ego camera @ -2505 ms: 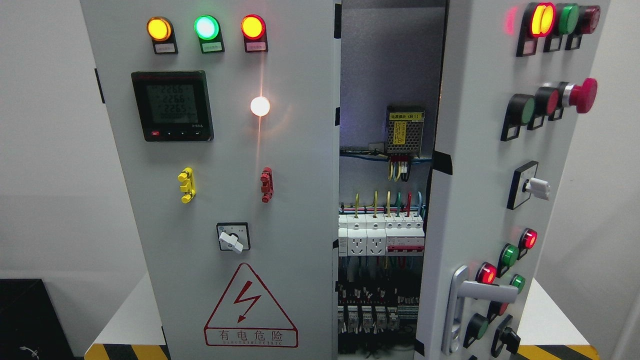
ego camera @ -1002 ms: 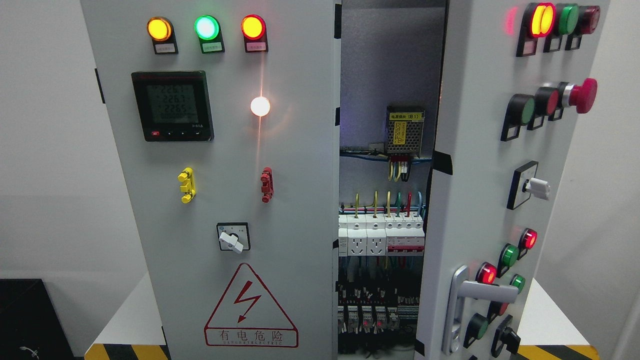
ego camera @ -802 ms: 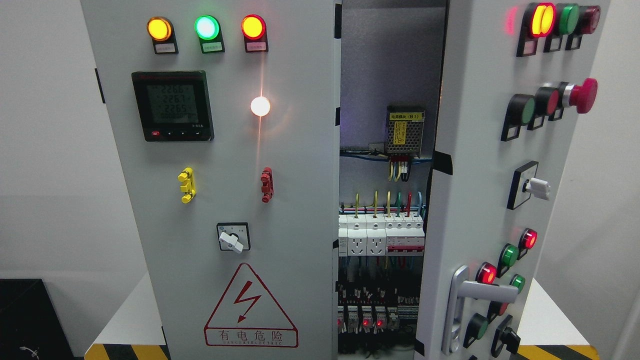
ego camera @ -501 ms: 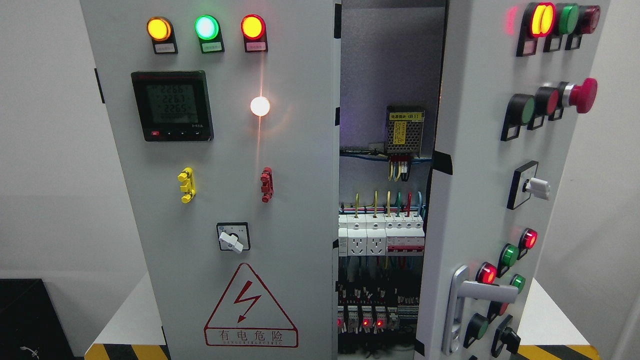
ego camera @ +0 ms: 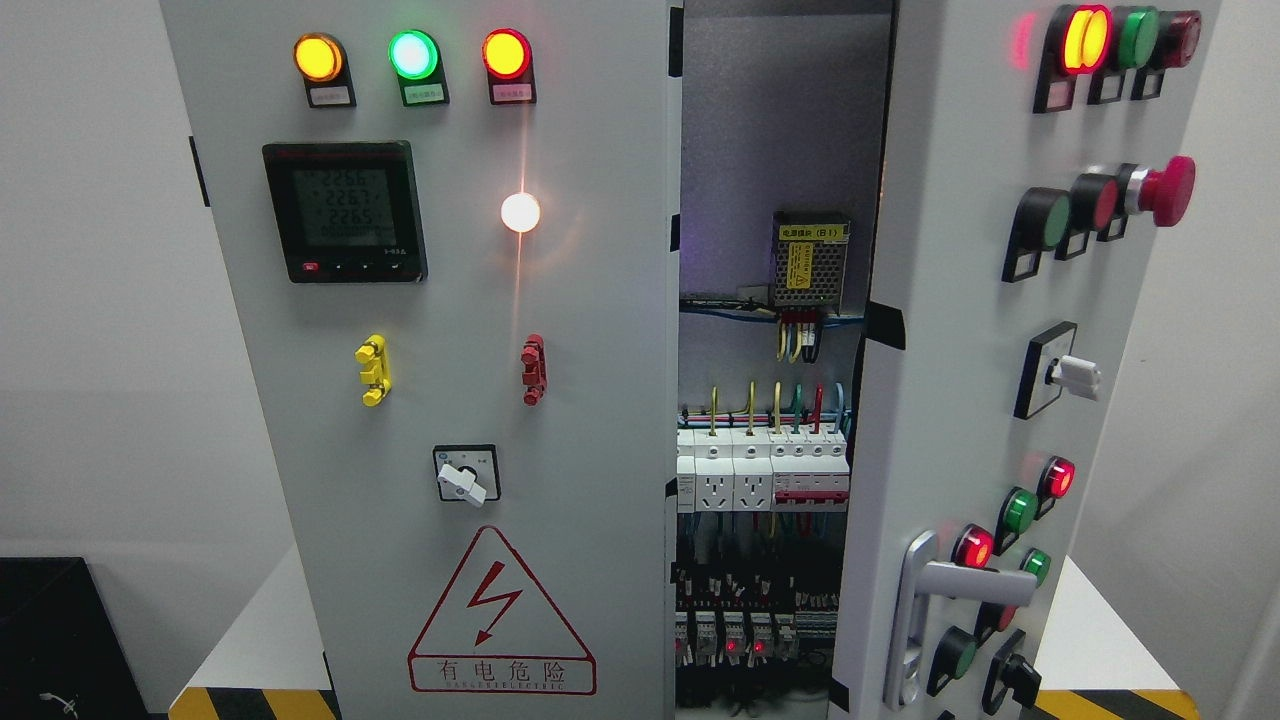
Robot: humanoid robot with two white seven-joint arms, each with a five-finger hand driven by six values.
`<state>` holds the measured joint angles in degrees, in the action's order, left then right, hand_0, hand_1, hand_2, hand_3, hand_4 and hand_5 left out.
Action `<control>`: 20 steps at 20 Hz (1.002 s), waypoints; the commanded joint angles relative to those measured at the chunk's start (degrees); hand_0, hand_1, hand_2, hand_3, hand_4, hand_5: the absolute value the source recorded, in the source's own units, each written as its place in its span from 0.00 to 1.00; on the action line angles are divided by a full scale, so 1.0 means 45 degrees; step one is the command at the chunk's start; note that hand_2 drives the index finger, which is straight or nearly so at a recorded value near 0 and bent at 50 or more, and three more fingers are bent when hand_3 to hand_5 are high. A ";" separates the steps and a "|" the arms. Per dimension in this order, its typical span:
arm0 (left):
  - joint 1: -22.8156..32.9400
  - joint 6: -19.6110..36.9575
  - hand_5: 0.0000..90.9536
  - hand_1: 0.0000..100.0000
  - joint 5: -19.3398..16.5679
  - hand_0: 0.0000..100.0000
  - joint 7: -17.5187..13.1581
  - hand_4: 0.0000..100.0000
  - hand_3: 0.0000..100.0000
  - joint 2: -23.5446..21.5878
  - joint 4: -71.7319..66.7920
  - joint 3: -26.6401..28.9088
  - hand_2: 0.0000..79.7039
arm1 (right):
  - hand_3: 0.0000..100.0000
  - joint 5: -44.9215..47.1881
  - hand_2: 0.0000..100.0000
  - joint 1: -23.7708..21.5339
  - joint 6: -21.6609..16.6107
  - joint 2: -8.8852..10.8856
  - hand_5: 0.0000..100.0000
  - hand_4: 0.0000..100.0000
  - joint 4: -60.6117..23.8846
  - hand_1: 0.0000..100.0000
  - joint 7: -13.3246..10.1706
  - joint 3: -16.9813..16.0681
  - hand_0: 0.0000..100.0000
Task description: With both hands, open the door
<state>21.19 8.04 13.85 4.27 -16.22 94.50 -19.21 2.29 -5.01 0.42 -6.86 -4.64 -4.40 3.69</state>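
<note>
A grey electrical cabinet fills the head view. Its right door (ego camera: 950, 330) stands swung partly out toward me, with a silver lever handle (ego camera: 950, 585) low on it and rows of lit buttons and a red emergency stop (ego camera: 1165, 190). The left door (ego camera: 450, 330) is closed flat and carries three indicator lamps, a digital meter (ego camera: 345, 212), a rotary switch (ego camera: 466, 475) and a red warning triangle (ego camera: 500, 618). Through the gap I see breakers and sockets (ego camera: 760, 470), coloured wires and a power supply (ego camera: 810, 258). Neither of my hands nor arms shows.
The cabinet stands on a white table (ego camera: 255, 640) with yellow-black hazard tape (ego camera: 250, 703) along its front edge. A black box (ego camera: 50, 630) sits at the lower left. Plain white walls lie on both sides.
Nothing has moved; only the meter digits and small red lights inside the cabinet flicker.
</note>
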 commanded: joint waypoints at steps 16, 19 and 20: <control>-0.6111 0.0401 0.00 0.00 0.4206 0.00 0.0047 0.00 0.00 -0.4733 0.5405 -0.4323 0.00 | 0.00 0.0000 0.00 0.0000 0.0005 0.0000 0.00 0.00 -0.0005 0.00 0.0002 0.0000 0.19; -0.7439 0.0382 0.00 0.00 0.5045 0.00 0.0047 0.00 0.00 -0.5124 0.5405 -0.4675 0.00 | 0.00 0.0000 0.00 0.0000 0.0005 0.0000 0.00 0.00 0.0015 0.00 0.0002 0.0000 0.19; -0.7927 0.0362 0.00 0.00 0.5396 0.00 0.0047 0.00 0.00 -0.5222 0.5405 -0.4850 0.00 | 0.00 0.0000 0.00 0.0000 0.0005 0.0000 0.00 0.00 -0.0004 0.00 0.0002 0.0000 0.19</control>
<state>-4.67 9.64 32.21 4.52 -32.33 114.62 -33.67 2.29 -5.01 0.42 -6.86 -4.63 -4.40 3.69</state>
